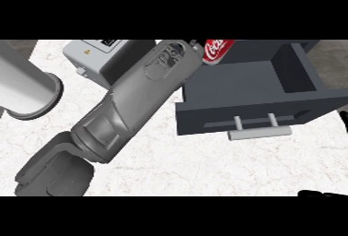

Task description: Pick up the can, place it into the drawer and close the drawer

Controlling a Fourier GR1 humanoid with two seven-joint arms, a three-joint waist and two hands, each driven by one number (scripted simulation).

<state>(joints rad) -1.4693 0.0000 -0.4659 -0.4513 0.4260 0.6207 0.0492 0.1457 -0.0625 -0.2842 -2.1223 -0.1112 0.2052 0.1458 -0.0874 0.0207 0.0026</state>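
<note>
Reaching from the near left corner of the white marbled counter [204, 161] toward its far edge, the left forearm [136, 101] lay slantwise across the surface, and its wrist ended just beside the red can [219, 50]. The left hand [196, 46] was almost wholly hidden behind that wrist. Only a dark sliver of it showed against the can's left side, so it could not be told how far it was open or whether it had hold of the can.

The can, with white lettering on its side, was at the counter's far edge, over the back left corner of the drawer [252, 85], and its top was cut off by the view. Whether it hung above the drawer or rested in it could not be told.

The dark grey drawer stood pulled open on the far right part of the counter, its front and pale bar handle [259, 132] turned toward the near edge. A light grey box [95, 55] with labels on it stood at the far edge, left of the forearm, and a pale cylinder [27, 92] lay at the left edge.

At the near right corner only a dark tip of the right hand [325, 193] showed, too little to tell its state.
</note>
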